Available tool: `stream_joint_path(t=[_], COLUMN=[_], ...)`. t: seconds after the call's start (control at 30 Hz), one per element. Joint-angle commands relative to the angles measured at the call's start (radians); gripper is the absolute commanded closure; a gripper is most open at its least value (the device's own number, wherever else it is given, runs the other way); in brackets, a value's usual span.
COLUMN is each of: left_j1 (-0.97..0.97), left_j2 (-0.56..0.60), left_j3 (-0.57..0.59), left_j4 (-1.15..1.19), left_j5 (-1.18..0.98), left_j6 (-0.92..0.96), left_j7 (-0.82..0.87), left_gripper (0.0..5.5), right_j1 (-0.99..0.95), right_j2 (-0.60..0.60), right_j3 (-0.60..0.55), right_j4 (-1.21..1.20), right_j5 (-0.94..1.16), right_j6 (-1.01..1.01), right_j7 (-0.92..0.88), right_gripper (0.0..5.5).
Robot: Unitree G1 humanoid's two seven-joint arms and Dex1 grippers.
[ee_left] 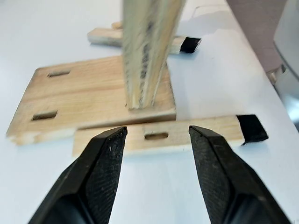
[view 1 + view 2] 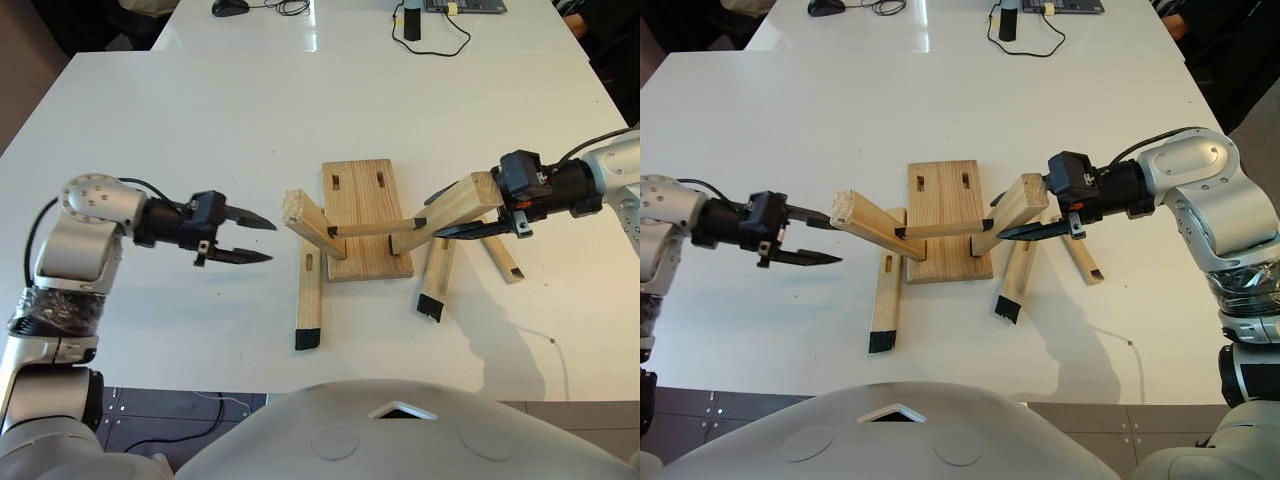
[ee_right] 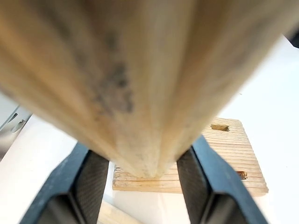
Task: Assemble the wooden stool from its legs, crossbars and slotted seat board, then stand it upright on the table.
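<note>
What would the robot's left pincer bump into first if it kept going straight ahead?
Most likely the raised end of the tilted light wooden stool leg, just ahead of the open left pincer. Height is hard to judge, so it could slip under and reach the flat wooden seat board instead.

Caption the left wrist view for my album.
Open black left tool hovers near a slotted, black-tipped wooden leg lying beside the slotted wooden seat board.

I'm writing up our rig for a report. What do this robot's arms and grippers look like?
The left arm and right arm have rounded silver-grey shells, black wrist units and a thin black cable each. The left gripper and right gripper each carry two long, tapering black fingers with textured pads.
</note>
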Motion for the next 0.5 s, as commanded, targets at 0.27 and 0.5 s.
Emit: stream_joint_path(t=[0.27, 0.5], left_j1=[-0.118, -0.194], left_j2=[-0.154, -0.255], left_j3=[-0.229, -0.227], left_j4=[-0.204, -0.172], left_j5=[0.022, 0.012], left_j6=[0.095, 0.159], left_j7=[0.036, 0.101], left_gripper=[3.03, 3.03], right_j1=[0.011, 0.037], right_j2=[0.164, 0.238], right_j3=[0.290, 0.354], right_j4=[0.046, 0.044], right_j5=[-0.148, -0.170], right_j6=[0.139, 0.157], right_j7=[0.063, 0.044], right_gripper=[3.49, 3.49])
